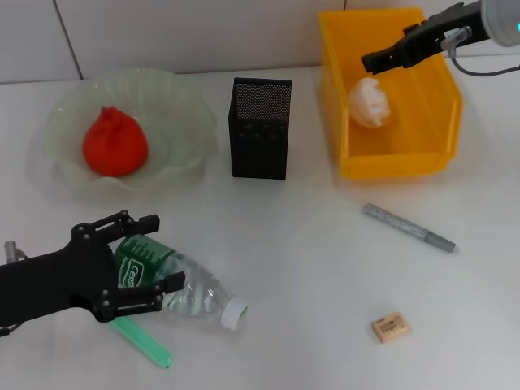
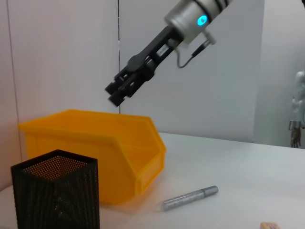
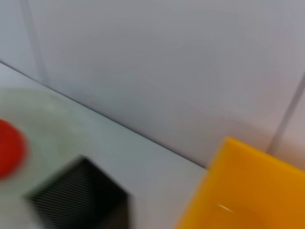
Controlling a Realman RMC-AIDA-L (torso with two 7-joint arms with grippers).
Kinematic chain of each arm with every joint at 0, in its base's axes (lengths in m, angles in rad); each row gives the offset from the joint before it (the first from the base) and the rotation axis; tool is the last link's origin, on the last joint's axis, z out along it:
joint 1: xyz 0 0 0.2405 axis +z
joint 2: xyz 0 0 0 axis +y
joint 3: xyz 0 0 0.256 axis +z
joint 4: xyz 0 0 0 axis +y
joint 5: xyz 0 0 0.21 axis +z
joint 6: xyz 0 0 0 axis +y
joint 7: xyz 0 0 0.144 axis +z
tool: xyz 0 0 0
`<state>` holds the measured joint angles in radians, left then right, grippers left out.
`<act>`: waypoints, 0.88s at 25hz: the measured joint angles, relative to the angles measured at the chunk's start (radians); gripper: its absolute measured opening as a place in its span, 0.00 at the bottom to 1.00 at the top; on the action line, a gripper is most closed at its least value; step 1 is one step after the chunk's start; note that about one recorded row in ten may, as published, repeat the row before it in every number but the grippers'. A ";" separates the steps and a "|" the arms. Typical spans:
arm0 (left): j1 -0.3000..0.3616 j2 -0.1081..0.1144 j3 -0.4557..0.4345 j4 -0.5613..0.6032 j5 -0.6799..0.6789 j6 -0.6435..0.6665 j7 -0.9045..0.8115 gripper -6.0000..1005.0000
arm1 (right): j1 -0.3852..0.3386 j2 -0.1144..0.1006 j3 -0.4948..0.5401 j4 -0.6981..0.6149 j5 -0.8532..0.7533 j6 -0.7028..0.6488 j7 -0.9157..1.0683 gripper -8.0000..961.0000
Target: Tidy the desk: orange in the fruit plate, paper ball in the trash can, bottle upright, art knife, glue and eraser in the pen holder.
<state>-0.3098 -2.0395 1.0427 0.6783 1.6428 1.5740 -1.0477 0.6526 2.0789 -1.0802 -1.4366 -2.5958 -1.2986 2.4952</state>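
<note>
Two pincers in frame. Left pincer (image 1: 154, 260) sits low at the near left of the white tabletop (image 1: 309, 268), fingers spread around the label end of the bottle (image 1: 183, 284) — jaws either side of it, contact not clear. Bottle lies on its side, white cap pointing toward the tabletop's middle. A green stick (image 1: 145, 341) lies just beside it at the near edge, partly under the pincer.

Right pincer (image 1: 382, 57) hangs above the trash can (image 1: 390, 166) at the far right, holding nothing; whether its fingers are apart or pressed together — can't tell for sure. Paper ball (image 1: 370, 101) lies inside the trash can, against the left wall.

Orange (image 1: 114, 145) sits in the fruit plate (image 1: 175, 101) at far left. Pen holder (image 1: 260, 128) stands upright between plate and trash can, apart from both; contents not visible through the mesh.

Loose on the tabletop: a grey pen-like stick (image 1: 409, 227) in front of the trash can, lying diagonally, and the eraser (image 1: 391, 327) nearer the front edge, well apart from it.

Surface is plain white and matte, with soft shadows. Behind it, a pale wall (image 1: 162, 36) with thin vertical seams, tile-like. Left wrist view shows the same wall rising behind the trash can.
</note>
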 joint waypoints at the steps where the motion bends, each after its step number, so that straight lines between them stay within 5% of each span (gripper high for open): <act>1: 0.002 0.001 -0.007 -0.002 -0.001 0.000 0.000 0.86 | -0.020 0.000 0.002 -0.042 0.045 -0.032 -0.001 0.84; 9: 0.018 -0.002 -0.041 0.000 -0.002 0.015 -0.018 0.86 | -0.273 0.003 -0.029 -0.236 0.431 -0.158 -0.179 0.84; 22: 0.016 0.002 -0.042 0.025 0.034 0.047 -0.012 0.86 | -0.448 0.004 -0.018 -0.044 0.571 -0.200 -0.529 0.83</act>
<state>-0.2936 -2.0377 1.0009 0.7038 1.6768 1.6212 -1.0593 0.2045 2.0832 -1.0979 -1.4808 -2.0250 -1.4986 1.9665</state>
